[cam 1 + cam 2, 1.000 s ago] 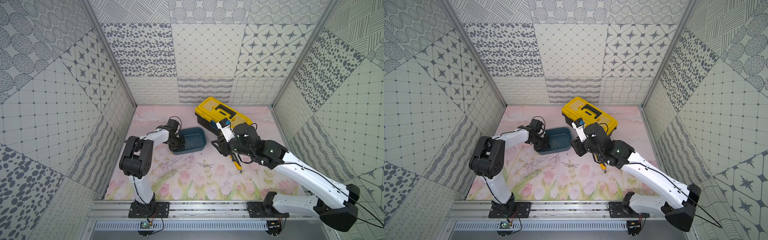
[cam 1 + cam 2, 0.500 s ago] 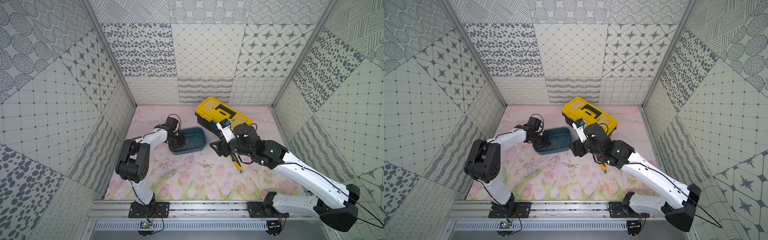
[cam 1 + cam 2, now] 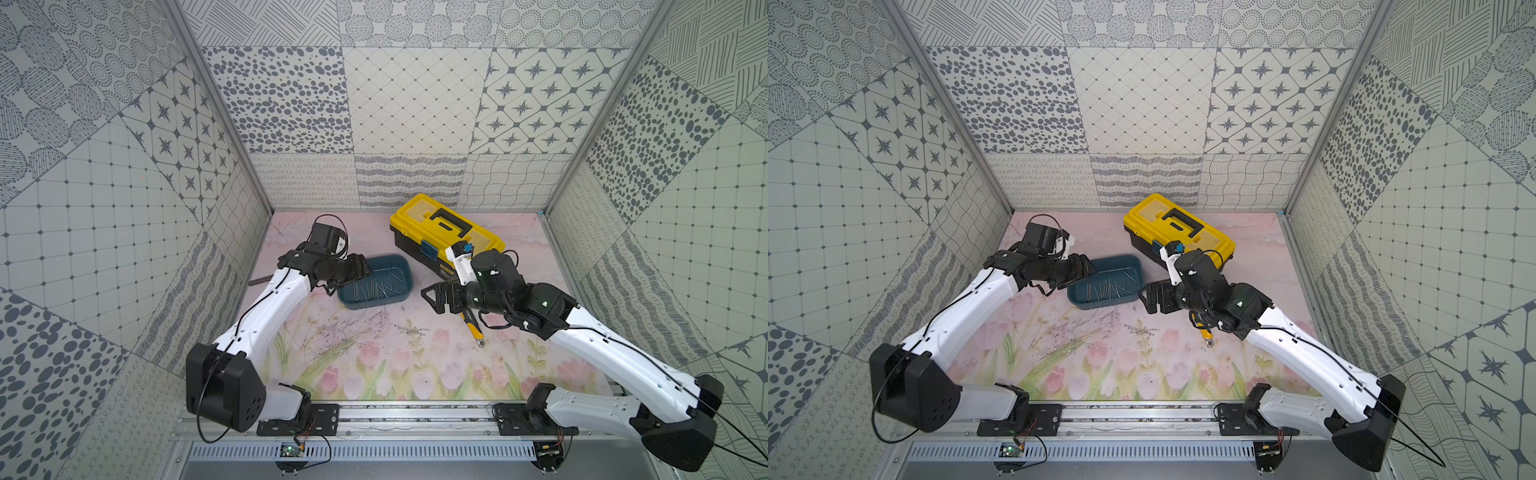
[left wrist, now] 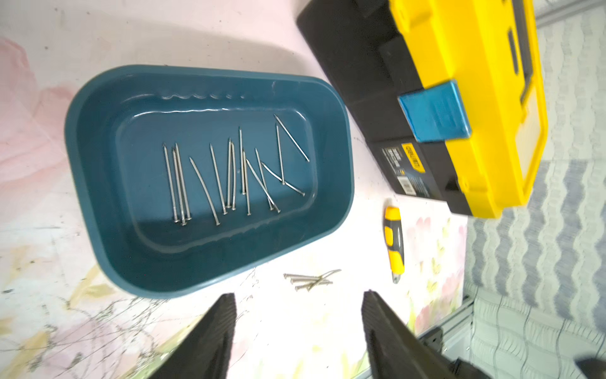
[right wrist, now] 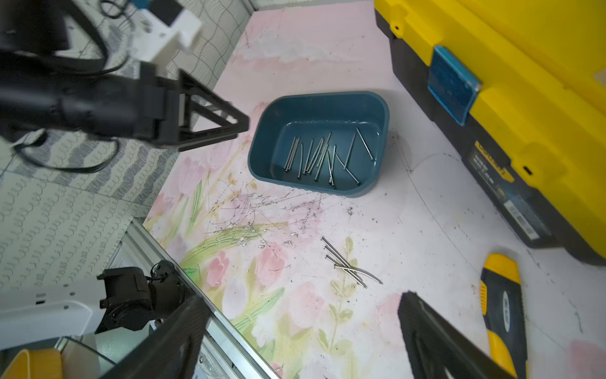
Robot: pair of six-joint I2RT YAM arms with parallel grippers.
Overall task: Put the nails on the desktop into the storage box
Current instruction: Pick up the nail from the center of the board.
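The teal storage box [image 3: 374,304] stands on the tulip-printed desktop [image 3: 374,365], and several grey nails [image 4: 229,177] lie on its floor. A small cluster of nails [image 3: 411,331] lies on the desktop in front of the box, also seen in the right wrist view [image 5: 351,264]. My left gripper [image 3: 361,268] hovers at the box's left end, open, with nothing between its fingers [image 4: 223,315]. To the right of the box my right gripper [image 3: 430,297] stands above the desktop, open wide and empty, behind the loose nails.
A yellow-lidded black toolbox [image 3: 446,232] stands behind and to the right of the box. A yellow-and-black utility knife [image 3: 473,328] lies under my right arm. A dark metal bar [image 3: 259,281] lies by the left wall. The metal rail [image 3: 415,411] runs along the front edge.
My left gripper has gone from shut to open at the box's left end and drawn back a little. My right gripper's jaws have spread wider.
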